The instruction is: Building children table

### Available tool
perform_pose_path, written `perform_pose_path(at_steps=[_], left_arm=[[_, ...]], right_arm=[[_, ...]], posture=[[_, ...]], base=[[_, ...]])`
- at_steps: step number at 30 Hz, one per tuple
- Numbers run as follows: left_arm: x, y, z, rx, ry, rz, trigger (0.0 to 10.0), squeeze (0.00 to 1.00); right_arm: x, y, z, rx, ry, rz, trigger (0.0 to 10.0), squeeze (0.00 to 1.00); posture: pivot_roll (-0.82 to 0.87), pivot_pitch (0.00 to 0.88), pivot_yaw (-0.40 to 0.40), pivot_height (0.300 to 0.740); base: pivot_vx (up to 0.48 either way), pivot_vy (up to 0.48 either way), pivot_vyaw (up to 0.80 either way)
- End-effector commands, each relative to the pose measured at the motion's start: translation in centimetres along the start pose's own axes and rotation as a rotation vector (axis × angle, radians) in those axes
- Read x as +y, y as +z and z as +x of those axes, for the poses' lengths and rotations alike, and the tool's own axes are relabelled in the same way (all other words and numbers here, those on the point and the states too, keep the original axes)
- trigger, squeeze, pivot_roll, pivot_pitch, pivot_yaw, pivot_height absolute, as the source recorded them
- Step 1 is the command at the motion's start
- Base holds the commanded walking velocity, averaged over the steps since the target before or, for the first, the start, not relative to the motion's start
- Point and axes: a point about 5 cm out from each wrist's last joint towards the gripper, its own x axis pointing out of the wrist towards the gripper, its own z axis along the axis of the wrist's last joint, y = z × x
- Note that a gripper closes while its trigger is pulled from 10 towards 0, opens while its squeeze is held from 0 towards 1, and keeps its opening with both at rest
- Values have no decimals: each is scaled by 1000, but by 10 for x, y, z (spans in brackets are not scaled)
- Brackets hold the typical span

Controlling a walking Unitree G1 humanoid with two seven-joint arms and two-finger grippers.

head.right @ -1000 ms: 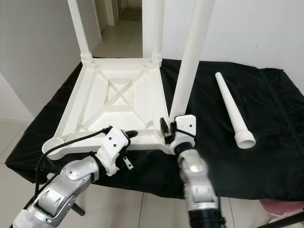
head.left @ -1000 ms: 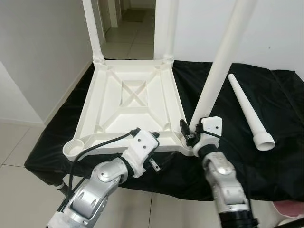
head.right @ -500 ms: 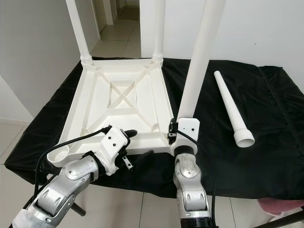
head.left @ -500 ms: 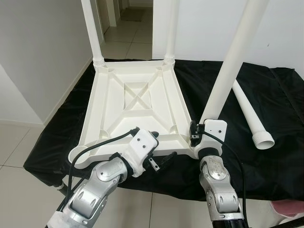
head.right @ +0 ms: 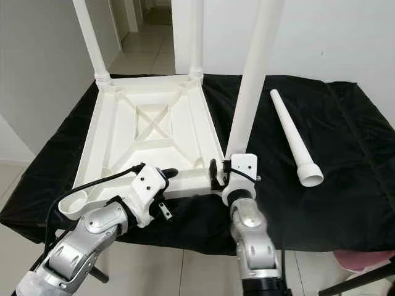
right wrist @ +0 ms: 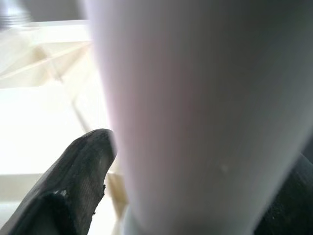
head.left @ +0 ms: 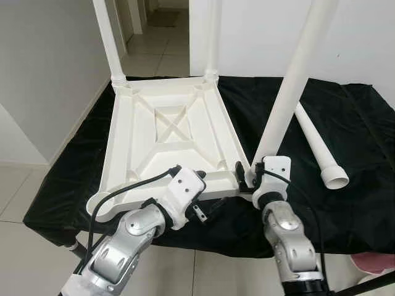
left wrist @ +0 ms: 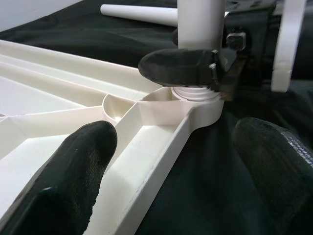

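The upturned white table top (head.left: pixel 166 132) lies on a black cloth (head.left: pixel 345 142), no writing readable on it. The right gripper (head.right: pixel 223 174) clamps a leg (head.left: pixel 290 92) standing in the near corner socket. The left gripper (left wrist: pixel 171 171) hovers spread wide at the near rim, holding nothing.

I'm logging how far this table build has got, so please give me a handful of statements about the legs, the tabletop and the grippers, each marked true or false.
1. The tabletop lies upside down on the black cloth. True.
2. All four legs are fitted. False: two far legs stand in their sockets, a third leg is at the near right corner, and a loose leg lies on the cloth.
3. The right gripper grips the base of the third leg. True.
4. The left gripper holds the loose leg. False: it is open at the tabletop's near edge, holding nothing.
5. The near left corner socket has no leg. True.
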Motion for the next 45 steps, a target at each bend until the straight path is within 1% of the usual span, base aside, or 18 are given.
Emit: perform_pose_path(at_steps=[1,5,10,11,12,13,15,16,17,18,20,21,26,30,31,32,33,45], left_arm=[[1,0,0,-2,-27,15,10000,0],[1,0,1,-2,-30,17,10000,0],[1,1,2,-5,-27,15,10000,0],[1,1,2,-6,-27,15,10000,0],[-1,1,3,-8,-30,13,10000,0],[-1,1,3,-8,-30,13,10000,0],[-3,1,3,-11,-33,10,10000,0],[-4,1,3,-11,-35,10,10000,0],[-4,1,4,-12,-36,10,10000,0],[-4,1,4,-12,-36,10,10000,0],[-4,1,4,-12,-36,9,10000,0],[-3,1,3,-10,-36,10,10000,0],[-3,-1,1,-5,-35,10,10000,0],[-4,-1,0,-3,-36,9,10000,0],[-4,-1,0,-3,-36,8,10000,0],[-4,-1,0,-3,-36,8,10000,0],[-4,-1,0,-2,-35,7,10000,0],[-4,-1,0,2,-46,9,10000,0]], right_arm=[[0,0,3,-6,73,9,10000,0],[-10,4,9,-25,174,-53,10000,0],[-16,3,15,-30,248,-102,10000,0],[-16,3,16,-29,256,-107,10000,0],[-16,1,18,-22,299,-119,10000,0],[-16,1,18,-22,299,-119,10000,0],[-15,-1,20,-14,359,-134,10000,0],[-14,-5,22,-4,392,-157,10000,0],[-14,-7,23,3,411,-167,9569,0],[-14,-9,23,10,431,-172,4510,0],[-14,-10,24,15,442,-173,4510,0],[-14,-10,24,16,454,-166,0,0],[-14,-11,25,19,475,-162,0,0],[-16,-13,23,32,472,-132,0,0],[-16,-14,23,34,468,-121,4392,0],[-16,-14,23,34,468,-121,4392,0],[-16,-14,22,43,440,-89,10000,0],[-7,-15,17,24,371,-40,10000,0]], posture=[[-50,39,37,740],[-52,39,33,740],[-52,38,32,740],[-52,38,32,740],[-49,34,30,740],[-49,34,30,740],[-49,33,31,740],[-47,33,32,740],[-45,33,31,740],[-45,33,31,740],[-45,33,31,740],[-43,37,32,740],[-38,39,32,740],[-38,39,32,740],[-37,39,32,740],[-37,39,32,740],[-37,39,35,740],[-42,37,37,740]], base=[[0,0,0],[0,0,0],[0,0,0],[0,0,0],[0,0,0],[0,0,0],[0,0,0],[0,0,0],[0,0,0],[0,0,0],[0,0,0],[0,0,0],[0,0,0],[0,0,0],[0,0,0],[0,0,0],[0,0,0],[0,0,0]])
